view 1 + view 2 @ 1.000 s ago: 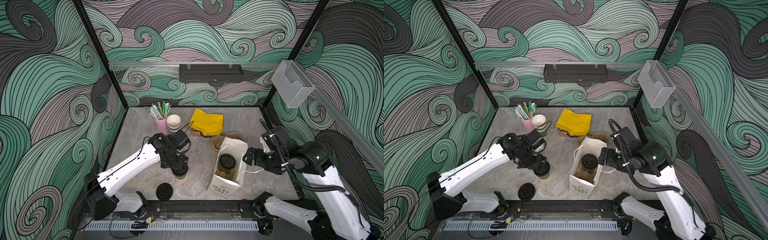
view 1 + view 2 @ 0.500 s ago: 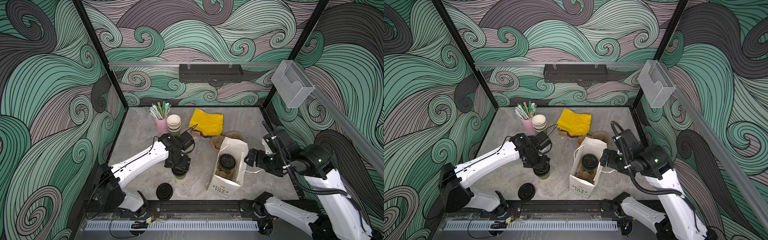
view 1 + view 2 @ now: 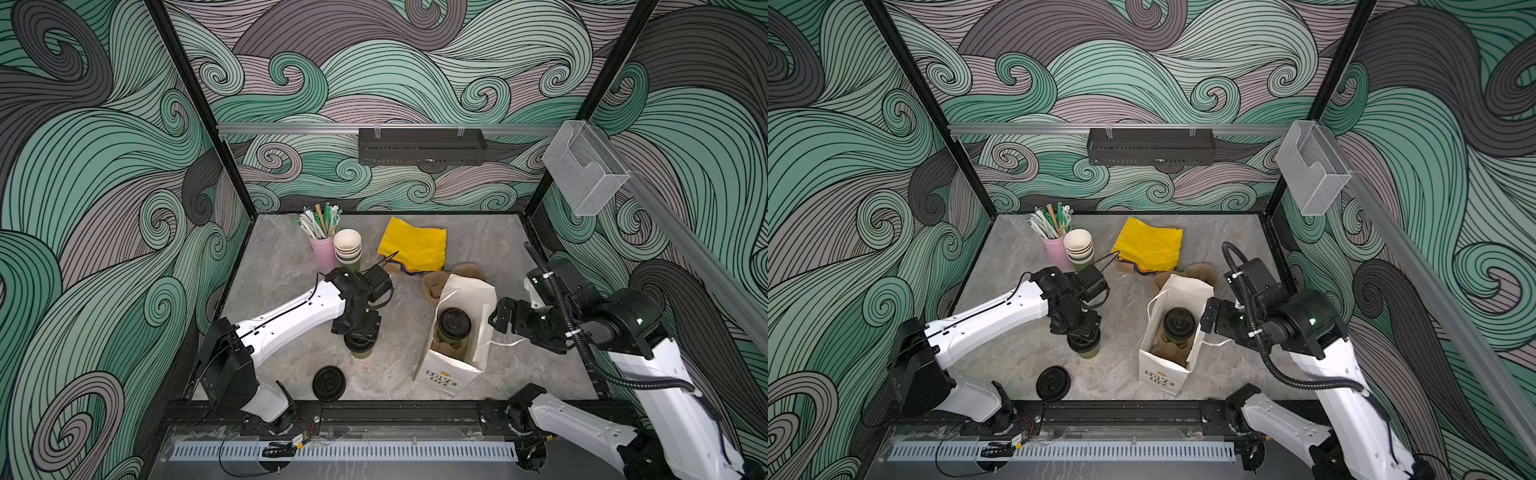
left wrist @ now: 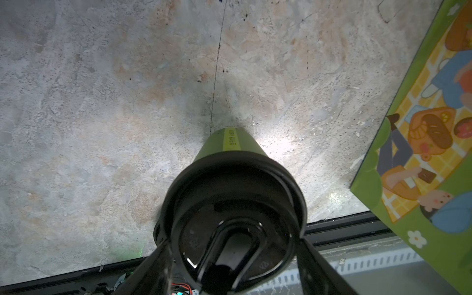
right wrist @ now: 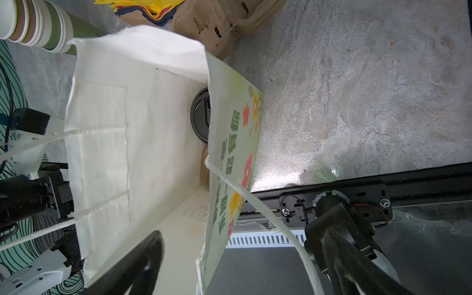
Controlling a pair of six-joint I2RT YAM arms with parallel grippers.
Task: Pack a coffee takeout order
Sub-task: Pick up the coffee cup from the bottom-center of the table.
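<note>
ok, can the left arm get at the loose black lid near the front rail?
Probably yes: the loose lid lies flat on bare table, nothing on it, but the left tool is down around the lidded cup.

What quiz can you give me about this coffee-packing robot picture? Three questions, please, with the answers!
1. True or false: a lidded cup already stands inside the white bag.
2. What colour is the top napkin? A red, B yellow, C white.
3. How many black lids show in a top view?
Key: 1 true. 2 B. 3 three: one in the bag, one on the table cup, one loose lid.
</note>
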